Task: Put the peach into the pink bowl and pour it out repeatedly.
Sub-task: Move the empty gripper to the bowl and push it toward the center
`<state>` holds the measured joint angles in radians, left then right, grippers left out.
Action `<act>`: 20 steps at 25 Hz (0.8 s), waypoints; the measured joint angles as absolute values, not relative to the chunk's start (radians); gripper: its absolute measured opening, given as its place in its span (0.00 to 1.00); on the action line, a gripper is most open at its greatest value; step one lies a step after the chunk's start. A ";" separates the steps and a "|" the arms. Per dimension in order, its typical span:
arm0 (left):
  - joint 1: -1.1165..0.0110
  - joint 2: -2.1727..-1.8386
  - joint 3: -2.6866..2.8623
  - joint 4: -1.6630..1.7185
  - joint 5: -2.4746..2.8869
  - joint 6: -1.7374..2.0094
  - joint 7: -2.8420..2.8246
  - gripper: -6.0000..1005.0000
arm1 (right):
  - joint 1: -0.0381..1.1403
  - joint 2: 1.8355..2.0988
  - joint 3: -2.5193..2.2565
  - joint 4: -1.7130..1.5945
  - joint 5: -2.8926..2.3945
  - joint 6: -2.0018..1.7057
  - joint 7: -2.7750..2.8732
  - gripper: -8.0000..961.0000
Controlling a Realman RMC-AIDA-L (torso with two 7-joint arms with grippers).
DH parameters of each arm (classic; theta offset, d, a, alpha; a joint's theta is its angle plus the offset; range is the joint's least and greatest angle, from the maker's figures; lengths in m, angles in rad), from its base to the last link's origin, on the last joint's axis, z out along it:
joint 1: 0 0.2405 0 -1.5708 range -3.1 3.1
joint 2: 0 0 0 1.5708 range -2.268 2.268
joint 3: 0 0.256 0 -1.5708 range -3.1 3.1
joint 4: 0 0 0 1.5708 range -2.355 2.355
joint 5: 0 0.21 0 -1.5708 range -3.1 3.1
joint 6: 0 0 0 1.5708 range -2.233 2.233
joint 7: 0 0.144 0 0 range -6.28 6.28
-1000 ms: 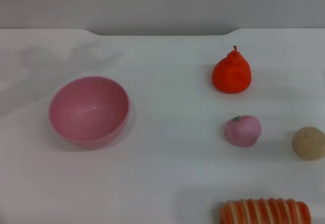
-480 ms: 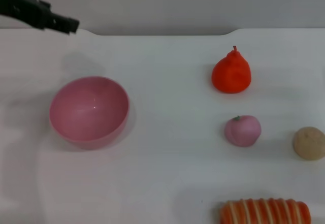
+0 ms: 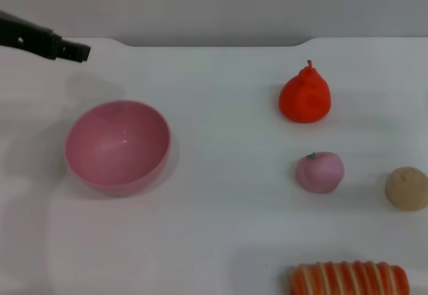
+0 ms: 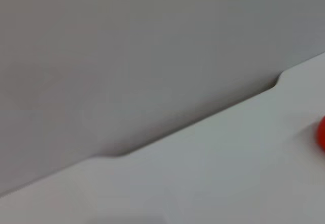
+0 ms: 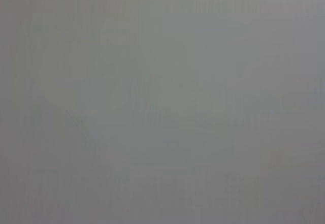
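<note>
Pink plastic fills both task items: the small pale-pink round toy peach (image 3: 320,172) with a green stem spot lies on the white desk (image 3: 221,228), and the deep, smooth, hemispherical pink bowl (image 3: 117,146) stands upright and holds nothing.

Left end effector (image 3: 67,49): only a dark tip shows, entering from the upper left corner of the head view. It hangs above the desk's far edge, carrying nothing. Cannot tell whether its fingers are spread or pressed together. Bowl lies near it, just toward the robot. Peach lies well apart from it, across the desk on the robot's right. The left wrist view shows only the desk's far edge, the grey wall and a sliver of red. Right end effector: not in view; its wrist view shows plain grey only.

Step judged: approach, nothing grasped, peach not yet in the bowl.

Risks from here:
- Wrong pick. An orange-red pear-shaped toy fruit (image 3: 305,95), a beige round ball (image 3: 406,188) and an orange-and-white striped oblong toy (image 3: 350,280) all sit near the peach; the ball is similar in shape.
- Roll-away. Peach is round; an off-centre pinch would likely squirt it toward the ball.
- Bowl shift or tip. It looks light, with a rounded base; a nudge from the left end effector so close by could slide or rock it.
</note>
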<state>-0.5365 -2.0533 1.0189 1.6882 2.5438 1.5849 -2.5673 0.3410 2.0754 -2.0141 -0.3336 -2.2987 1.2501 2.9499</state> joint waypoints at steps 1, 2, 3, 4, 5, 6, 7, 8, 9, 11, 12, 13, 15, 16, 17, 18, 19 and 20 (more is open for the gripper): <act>-0.536 -2.053 1.019 1.688 2.544 1.585 -2.567 0.73 | 0.340 2.075 -2.014 -0.333 -2.299 1.250 2.950 0.61; -0.528 -2.053 1.028 1.651 2.568 1.554 -2.574 0.73 | 0.340 2.075 -2.014 -0.333 -2.299 1.250 2.950 0.61; -0.528 -2.053 1.028 1.651 2.568 1.554 -2.574 0.73 | 0.340 2.076 -2.014 -0.331 -2.299 1.250 2.950 0.61; -0.528 -2.053 1.028 1.651 2.568 1.554 -2.574 0.73 | 0.340 2.076 -2.014 -0.330 -2.299 1.250 2.950 0.61; -0.528 -2.053 1.028 1.651 2.568 1.554 -2.574 0.73 | 0.340 2.076 -2.014 -0.328 -2.299 1.250 2.950 0.61; -0.528 -2.053 1.028 1.651 2.568 1.554 -2.574 0.74 | 0.340 2.076 -2.014 -0.327 -2.299 1.251 2.950 0.61; -0.526 -2.053 1.045 1.589 2.591 1.526 -2.576 0.74 | 0.341 2.076 -2.014 -0.326 -2.300 1.251 2.950 0.61; -0.526 -2.053 1.045 1.589 2.591 1.526 -2.576 0.74 | 0.341 2.076 -2.014 -0.326 -2.300 1.251 2.950 0.61; -0.526 -2.053 1.045 1.589 2.591 1.526 -2.576 0.73 | 0.341 2.077 -2.014 -0.325 -2.300 1.251 2.950 0.61; -0.522 -2.054 1.062 1.493 2.600 1.453 -2.553 0.73 | 0.341 2.077 -2.014 -0.325 -2.300 1.251 2.950 0.61; -0.521 -2.053 1.067 1.463 2.604 1.430 -2.542 0.73 | 0.341 2.077 -2.014 -0.325 -2.300 1.252 2.950 0.61; -0.521 -2.053 1.067 1.463 2.604 1.430 -2.542 0.73 | 0.341 2.077 -2.014 -0.325 -2.300 1.253 2.950 0.61; -0.520 -2.053 1.069 1.407 2.608 1.389 -2.535 0.73 | 0.340 2.077 -2.014 -0.325 -2.300 1.253 2.950 0.61; -0.518 -2.052 1.070 1.384 2.608 1.371 -2.532 0.73 | 0.340 2.077 -2.014 -0.325 -2.300 1.253 2.950 0.61; -0.517 -2.052 1.070 1.372 2.608 1.363 -2.531 0.73 | 0.339 2.077 -2.014 -0.325 -2.300 1.254 2.950 0.61; -0.517 -2.052 1.070 1.372 2.608 1.363 -2.531 0.73 | 0.339 2.077 -2.014 -0.325 -2.300 1.254 2.950 0.61; -0.517 -2.052 1.070 1.372 2.608 1.363 -2.531 0.73 | 0.338 2.077 -2.014 -0.325 -2.300 1.255 2.950 0.61; -0.516 -2.049 1.068 1.341 2.609 1.352 -2.529 0.73 | 0.338 2.077 -2.014 -0.325 -2.300 1.255 2.950 0.61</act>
